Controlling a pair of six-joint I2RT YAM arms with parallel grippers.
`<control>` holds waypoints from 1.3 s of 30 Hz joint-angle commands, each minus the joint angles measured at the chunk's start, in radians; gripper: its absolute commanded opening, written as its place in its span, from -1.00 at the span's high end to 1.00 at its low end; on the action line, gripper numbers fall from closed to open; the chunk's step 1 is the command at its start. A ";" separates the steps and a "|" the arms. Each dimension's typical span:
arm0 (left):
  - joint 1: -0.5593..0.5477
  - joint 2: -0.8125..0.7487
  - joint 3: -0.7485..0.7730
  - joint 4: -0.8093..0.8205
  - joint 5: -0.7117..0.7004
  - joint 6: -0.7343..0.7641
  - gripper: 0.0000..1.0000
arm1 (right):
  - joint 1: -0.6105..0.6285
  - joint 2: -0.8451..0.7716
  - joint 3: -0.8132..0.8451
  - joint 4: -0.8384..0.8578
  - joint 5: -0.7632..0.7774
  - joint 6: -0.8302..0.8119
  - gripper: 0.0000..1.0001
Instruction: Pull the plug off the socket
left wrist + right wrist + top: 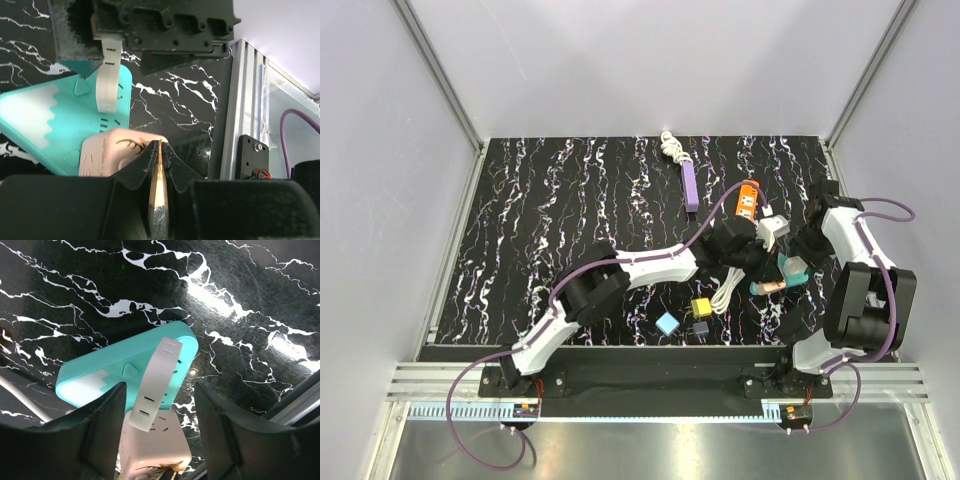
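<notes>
The left gripper (159, 146) had its jaws drawn together to a thin slit, tips at the pink plug (107, 150), which sat on the teal socket (45, 130) just ahead of them. The right gripper (159, 390) hung over the socket, jaws wide apart, a white strip (159, 370) between them. Near the left jaws lay a white cable (725, 290), a yellow block (701, 306) and a blue block (667, 323).

A black, white-veined table (540, 240) carries the teal socket block (760, 288). Just left of it lie a coiled white cable (725, 290), a yellow cube (701, 306) and a blue square (667, 323) — behind it, an orange device (748, 200) and, farther back, a purple strip (690, 185).
</notes>
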 commanded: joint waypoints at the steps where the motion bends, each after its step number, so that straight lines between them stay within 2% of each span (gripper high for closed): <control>1: 0.012 0.059 0.022 -0.089 -0.060 0.038 0.74 | 0.009 0.011 0.052 0.003 0.025 0.037 -0.20; 3: 0.015 0.068 0.027 -0.090 -0.056 0.029 0.76 | 0.009 0.011 0.043 0.016 0.007 0.044 0.06; 5: 0.014 0.076 0.028 -0.090 -0.056 0.023 0.78 | 0.009 0.004 0.031 0.019 -0.004 0.051 0.18; 8: 0.015 0.085 0.036 -0.118 -0.068 0.015 0.82 | 0.009 -0.021 0.013 0.029 0.003 0.055 0.22; 11: 0.015 0.096 0.040 -0.141 -0.083 0.006 0.87 | 0.009 -0.050 -0.007 0.032 0.013 0.057 0.39; 15: 0.017 0.105 0.037 -0.142 -0.092 -0.005 0.91 | 0.009 -0.084 -0.023 0.032 0.011 0.054 1.00; 18: 0.026 0.111 0.011 -0.142 -0.089 -0.028 1.00 | 0.009 -0.124 -0.040 0.036 0.011 0.054 1.00; 24: 0.038 0.116 -0.041 -0.139 -0.131 -0.046 1.00 | 0.009 -0.167 -0.043 0.072 -0.007 -0.028 1.00; 33: 0.047 0.220 0.023 -0.142 -0.111 -0.093 1.00 | 0.008 -0.142 -0.033 0.129 -0.078 -0.098 1.00; 37: 0.050 0.225 0.019 -0.123 -0.102 -0.101 1.00 | 0.008 -0.173 -0.026 0.128 -0.066 -0.120 1.00; 39: 0.052 0.197 -0.025 -0.061 -0.100 -0.097 1.00 | 0.008 -0.173 -0.033 0.143 -0.073 -0.138 1.00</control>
